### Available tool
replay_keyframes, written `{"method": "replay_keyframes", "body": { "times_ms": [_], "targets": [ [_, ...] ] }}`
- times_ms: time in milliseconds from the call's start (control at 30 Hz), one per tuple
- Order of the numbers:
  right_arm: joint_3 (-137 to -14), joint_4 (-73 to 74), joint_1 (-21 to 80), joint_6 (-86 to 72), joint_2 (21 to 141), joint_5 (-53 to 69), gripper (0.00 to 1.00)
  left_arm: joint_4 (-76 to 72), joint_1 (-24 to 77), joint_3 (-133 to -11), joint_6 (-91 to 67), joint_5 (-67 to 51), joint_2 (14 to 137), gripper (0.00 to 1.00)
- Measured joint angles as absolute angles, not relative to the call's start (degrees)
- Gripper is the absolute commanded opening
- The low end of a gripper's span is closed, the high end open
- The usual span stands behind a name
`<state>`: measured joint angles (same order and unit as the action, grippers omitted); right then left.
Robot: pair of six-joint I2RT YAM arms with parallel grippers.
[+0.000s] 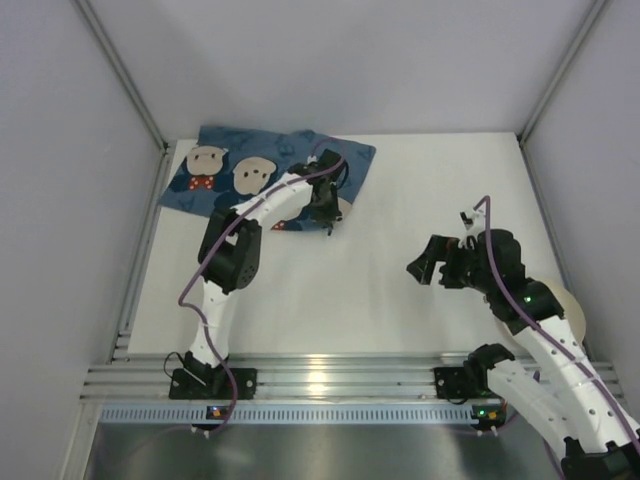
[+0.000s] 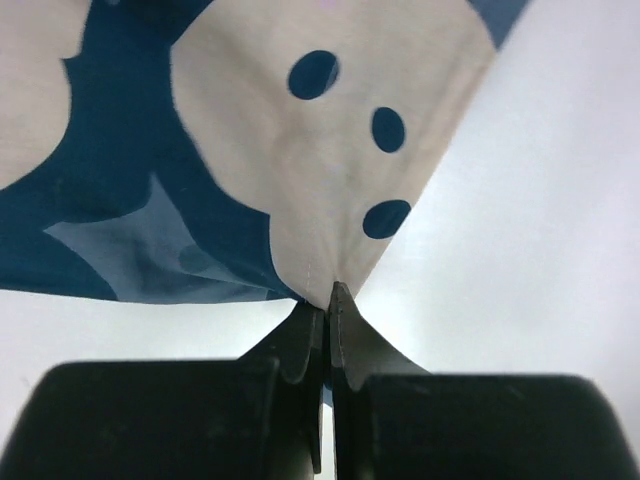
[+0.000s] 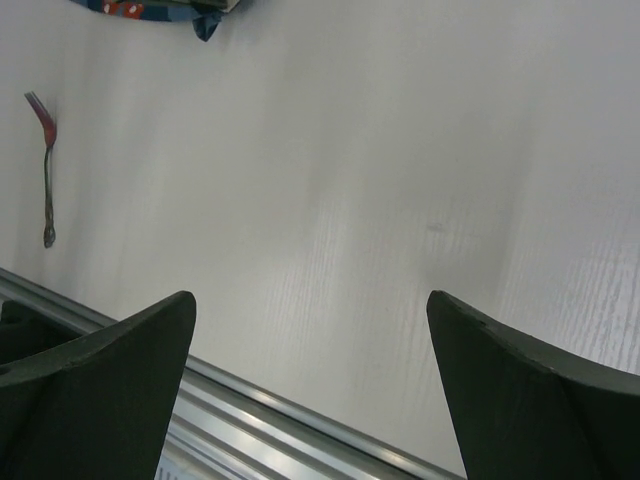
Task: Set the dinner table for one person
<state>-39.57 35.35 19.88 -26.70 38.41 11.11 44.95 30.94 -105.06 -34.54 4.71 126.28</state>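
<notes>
The dinner table (image 1: 420, 190) is a wide white top. A blue cartoon-print placemat (image 1: 230, 175) lies rumpled at its back left. My left gripper (image 1: 328, 215) is at the mat's near right corner. In the left wrist view the fingers (image 2: 345, 325) are pressed together, shut on the placemat (image 2: 300, 150), whose corner is pinched up off the table (image 2: 540, 200). My right gripper (image 1: 425, 265) hovers over the table's right half. Its jaws stand wide open, with only bare tabletop (image 3: 350, 150) between the fingertips of that gripper (image 3: 310, 300).
A fork (image 3: 46, 170) with a reddish head lies on the table near the front rail (image 3: 260, 400). A beige round plate (image 1: 578, 312) sits at the right edge, partly under the right arm. Grey walls close off the back and sides.
</notes>
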Motion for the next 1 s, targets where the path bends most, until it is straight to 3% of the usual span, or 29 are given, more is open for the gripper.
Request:
{"method": "replay_keyframes", "body": {
  "times_ms": [900,933,967,1000],
  "targets": [
    [-48.4,47.4,20.3,-24.5,38.3,-2.4,1.00,43.4,53.4,-110.0,-57.0,-2.4,127.2,0.00],
    [-48.8,48.0,20.3,-24.4,38.3,-3.2,1.00,42.0,53.9,-109.6,-58.2,-2.8,127.2,0.05],
    [-49.2,48.3,20.3,-24.4,38.3,-3.7,1.00,40.6,54.3,-109.3,-59.1,-3.4,127.2,0.17],
    [-49.6,48.7,20.3,-24.3,38.3,-4.5,1.00,39.2,54.6,-109.1,-59.8,-4.1,127.2,0.44]
  ]
}}
